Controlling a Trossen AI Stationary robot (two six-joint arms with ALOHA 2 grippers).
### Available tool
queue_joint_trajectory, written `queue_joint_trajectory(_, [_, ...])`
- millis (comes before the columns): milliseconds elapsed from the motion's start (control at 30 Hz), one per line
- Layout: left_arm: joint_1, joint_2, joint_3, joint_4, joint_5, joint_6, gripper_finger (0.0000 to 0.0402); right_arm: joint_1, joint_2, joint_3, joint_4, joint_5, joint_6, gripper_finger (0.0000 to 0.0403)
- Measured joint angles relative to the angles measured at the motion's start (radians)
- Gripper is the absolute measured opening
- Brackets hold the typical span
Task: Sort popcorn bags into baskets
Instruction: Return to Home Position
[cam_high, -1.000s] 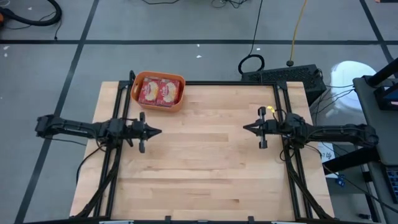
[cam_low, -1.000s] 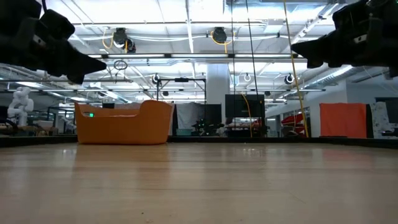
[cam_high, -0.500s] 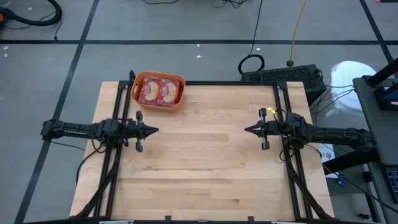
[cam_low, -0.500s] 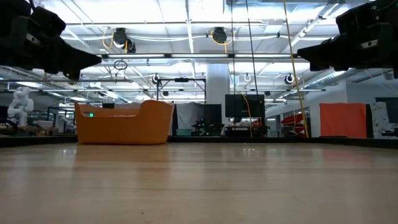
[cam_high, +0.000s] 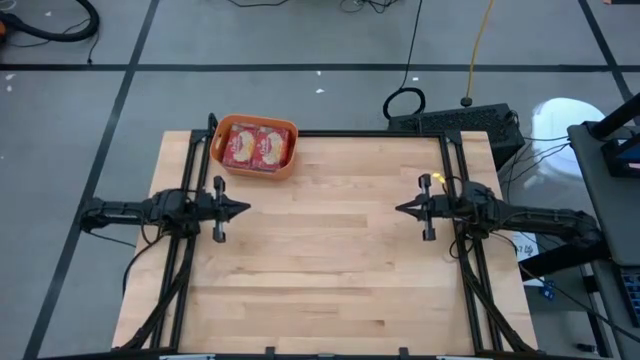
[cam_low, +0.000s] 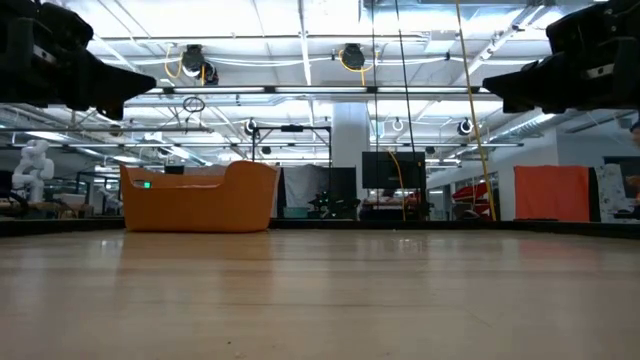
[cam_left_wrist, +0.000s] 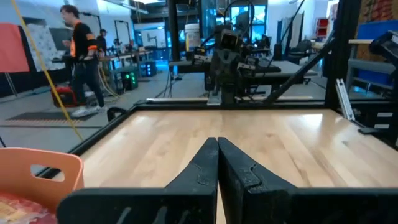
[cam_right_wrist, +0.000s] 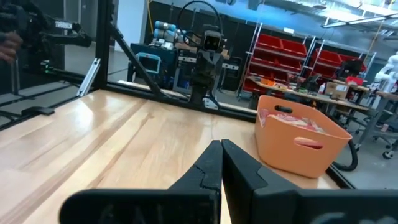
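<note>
The orange basket stands on its base at the table's far left corner, and red popcorn bags with yellow ovals lie inside it. It also shows in the low view, the left wrist view and the right wrist view. My left gripper is shut and empty, held above the table's left side, nearer than the basket. My right gripper is shut and empty above the table's right side. Both point toward the table's middle.
Bare wooden tabletop lies between the two grippers. Black frame rails run along the table's left and right sides. Beyond the table a person walks in the room.
My left gripper has drawn back toward the table's left edge, staying shut. My right gripper has drawn back a little toward the right edge. The basket and bags have not moved.
</note>
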Motion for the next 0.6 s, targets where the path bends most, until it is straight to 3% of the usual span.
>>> queue_joint_trajectory(200, [0.022, 0.000, 0.000, -0.008, 0.030, 0.002, 0.0001, -0.001, -0.052, 0.000, -0.050, 0.008, 0.017, 0.0000])
queue_joint_trajectory(433, [0.029, 0.000, 0.001, -0.010, 0.032, -0.006, 0.0002, -0.004, -0.199, 0.000, -0.131, 0.153, 0.002, 0.0000])
queue_joint_trajectory(600, [0.029, 0.000, 0.001, -0.012, 0.032, -0.006, 0.0002, -0.004, -0.262, 0.005, -0.221, 0.157, -0.003, 0.0000])
